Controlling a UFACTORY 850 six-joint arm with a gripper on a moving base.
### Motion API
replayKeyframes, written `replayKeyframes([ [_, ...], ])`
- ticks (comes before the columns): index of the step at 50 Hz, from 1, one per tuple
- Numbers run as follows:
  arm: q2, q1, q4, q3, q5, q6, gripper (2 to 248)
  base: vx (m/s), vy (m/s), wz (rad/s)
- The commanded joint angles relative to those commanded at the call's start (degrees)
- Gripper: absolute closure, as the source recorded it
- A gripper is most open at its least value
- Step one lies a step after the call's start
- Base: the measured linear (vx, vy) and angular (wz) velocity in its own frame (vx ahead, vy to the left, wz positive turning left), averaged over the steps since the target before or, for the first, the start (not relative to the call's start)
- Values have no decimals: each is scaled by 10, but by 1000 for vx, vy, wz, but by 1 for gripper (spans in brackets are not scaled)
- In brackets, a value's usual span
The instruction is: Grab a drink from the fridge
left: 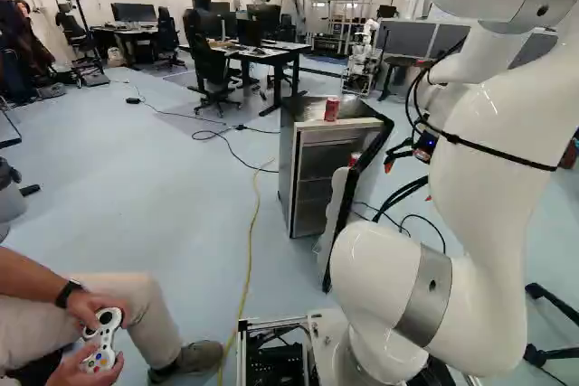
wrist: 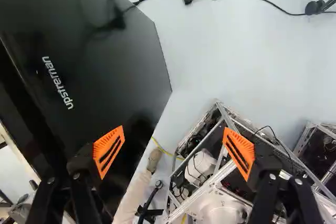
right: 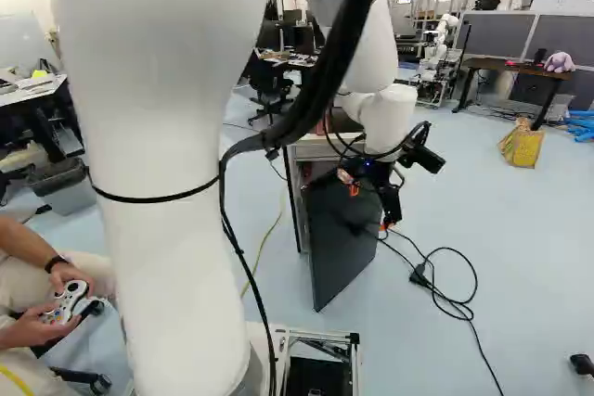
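In the left base view, the boxy fridge [left: 288, 169] stands around the middle of the frame, its door [left: 348, 194] open. 1 red can [left: 332, 109] stands upright on the creased, shiny top. A 2nd red can [left: 354, 159] peeks out just above the pale, rounded door liner; whether it sits on a door shelf or inside, I cannot tell. A knock to the fridge could topple the can on top, since a smooth cylinder tips and rolls easily.

In the right base view, the gripper [right: 369, 208] is right of centre, beside the door's outer face. Moving straight toward the opening from there would probably hit the flat panel and swing it shut. The slack black cables [right: 382, 150] on the wrist might snag its square corner.

In the wrist view, the 2 fingers stand wide apart with nothing gripped; their orange pads [wrist: 108, 151] are slotted and ribbed. Glossy black panel lies close beside 1 finger, so a sideways drift could scrape it.
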Motion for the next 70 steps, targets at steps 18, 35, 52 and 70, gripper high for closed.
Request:
replayKeyframes([
  [18, 24, 33, -5, 31, 20, 0, 3, 0, 0, 0],
  [35, 44, 67, -13, 56, 43, 0, 3, 0, 0, 0],
  [52, 63, 103, -21, 79, 68, 0, 3, 0, 0, 0],
  [70, 80, 141, -21, 99, 90, 0, 3, 0, 0, 0],
])
